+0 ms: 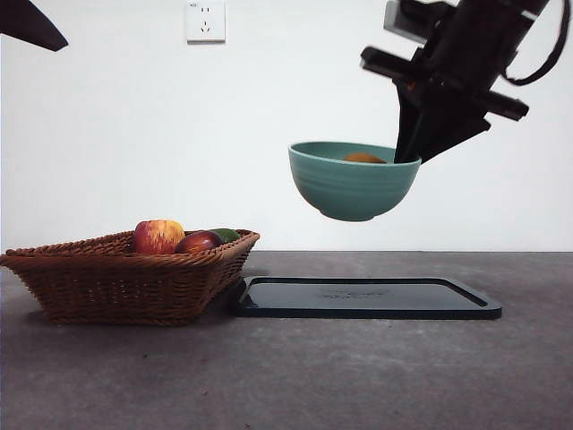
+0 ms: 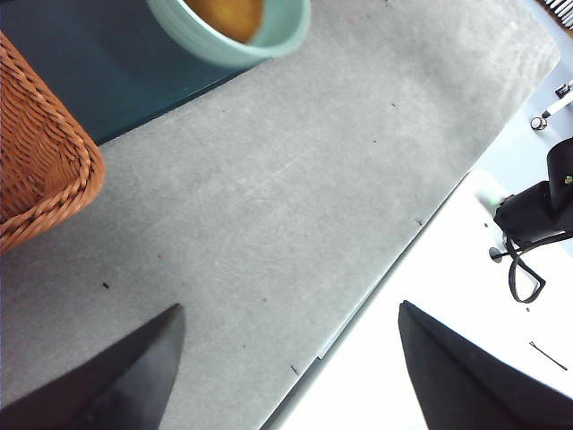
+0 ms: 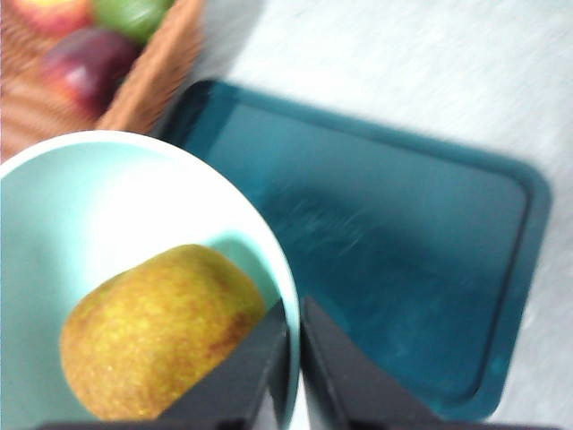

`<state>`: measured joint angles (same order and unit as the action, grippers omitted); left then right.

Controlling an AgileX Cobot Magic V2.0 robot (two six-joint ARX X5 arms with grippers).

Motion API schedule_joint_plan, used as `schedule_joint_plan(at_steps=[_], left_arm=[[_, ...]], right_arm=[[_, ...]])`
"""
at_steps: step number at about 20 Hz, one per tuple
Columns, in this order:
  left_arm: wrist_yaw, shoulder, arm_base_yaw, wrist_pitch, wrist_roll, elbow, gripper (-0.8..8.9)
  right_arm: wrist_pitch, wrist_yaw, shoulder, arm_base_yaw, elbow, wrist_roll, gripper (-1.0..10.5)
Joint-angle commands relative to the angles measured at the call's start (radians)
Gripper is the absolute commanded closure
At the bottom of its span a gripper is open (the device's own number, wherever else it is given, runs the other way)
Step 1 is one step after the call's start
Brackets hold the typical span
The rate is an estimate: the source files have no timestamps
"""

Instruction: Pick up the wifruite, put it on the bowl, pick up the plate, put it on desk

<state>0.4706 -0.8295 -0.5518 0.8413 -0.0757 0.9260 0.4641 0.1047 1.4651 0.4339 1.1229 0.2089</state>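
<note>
Bowl point(image 1: 353, 182) aloft — rim pinched by right fingers point(image 3: 294, 354), left fingers point(image 2: 286, 358) wide.

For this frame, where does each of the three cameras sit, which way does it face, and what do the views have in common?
Front view: low, at table height, looking level across the desk; shows the right gripper holding the bowl in the air above the tray, beside the basket.
Left wrist view: on the waiting left arm, looking down at the desk; its own left gripper stands open.
Right wrist view: on the right arm, looking down into the bowl at the wifruite; its jaws pinch the rim.
Shared: all three show bowl, wifruite, tray and basket.
</note>
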Motion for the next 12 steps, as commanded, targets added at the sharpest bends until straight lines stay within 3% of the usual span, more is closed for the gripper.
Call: schedule_joint_plan(at_steps=[1,12], left_arm=[[0.002,-0.006,-0.006,-0.007,0.012,0.008,4.38],[0.002,-0.006,-0.006,-0.002,0.012,0.008,4.38]], right_arm=[[-0.01,0.003,0.089,-0.019,0.064,-0.031,9.4],[-0.124,0.033,0.342,-0.059,0.11,-0.037,9.4]])
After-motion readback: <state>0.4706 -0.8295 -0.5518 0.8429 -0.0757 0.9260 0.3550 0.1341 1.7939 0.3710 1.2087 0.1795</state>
